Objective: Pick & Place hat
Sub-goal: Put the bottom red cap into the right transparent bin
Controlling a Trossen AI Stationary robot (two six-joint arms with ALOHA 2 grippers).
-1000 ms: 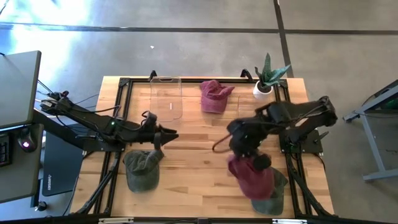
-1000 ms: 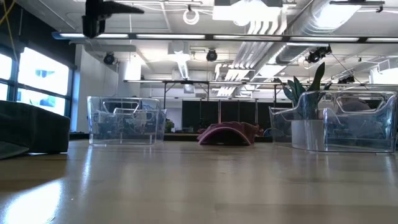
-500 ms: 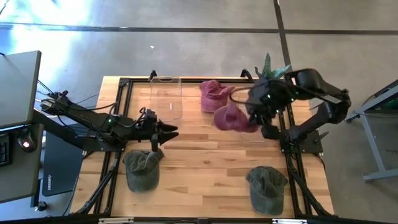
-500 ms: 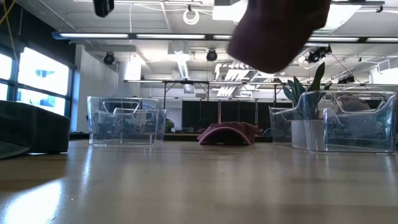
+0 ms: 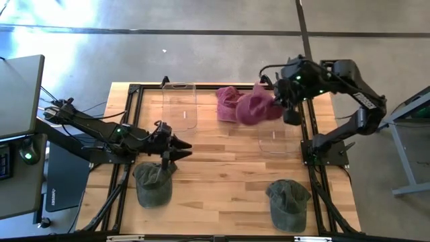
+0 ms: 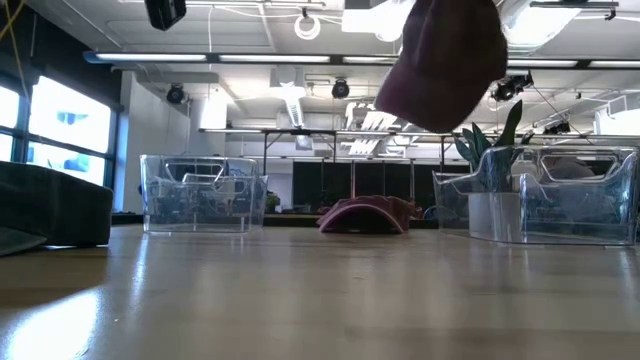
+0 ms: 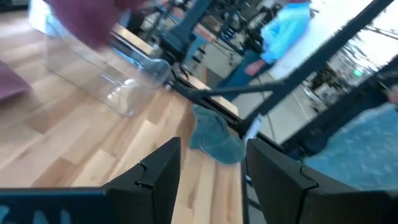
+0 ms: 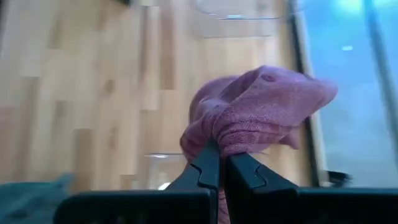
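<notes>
Right gripper (image 8: 219, 163) pinching a maroon hat (image 5: 254, 107), jaws closed almost fully on a bunched fold of fabric. Hanging in the air above the far right part of the counter (image 5: 215, 168), just beside a second maroon hat (image 5: 227, 102) lying flat near the far edge, and near a clear bin (image 5: 279, 138) on the right. Drooping below the jaws in the low view, crown sagging, so reading as soft, light, floppy cloth. No stiffness apart from maybe the brim; not fragile, not slippery.

Grip on a gathered pinch of crown fabric looking secure enough for such a light item, but swinging likely on fast moves. Better hold points, by judgement: brim edge or a thick fold at the crown. Thin single layer risking slipping out.

Left gripper (image 5: 176, 148) hovering high over the left-middle of the counter, jaws spread apart and holding nothing, just beyond an olive hat (image 5: 153, 183) at the near left. Another olive hat (image 5: 289, 202) lying at the near right. Second clear bin (image 5: 179, 107) sitting at far left-centre, potted plant (image 5: 290, 84) at the far right corner.

Release over a bin likely needing only a simple opening, cloth dropping limp.
</notes>
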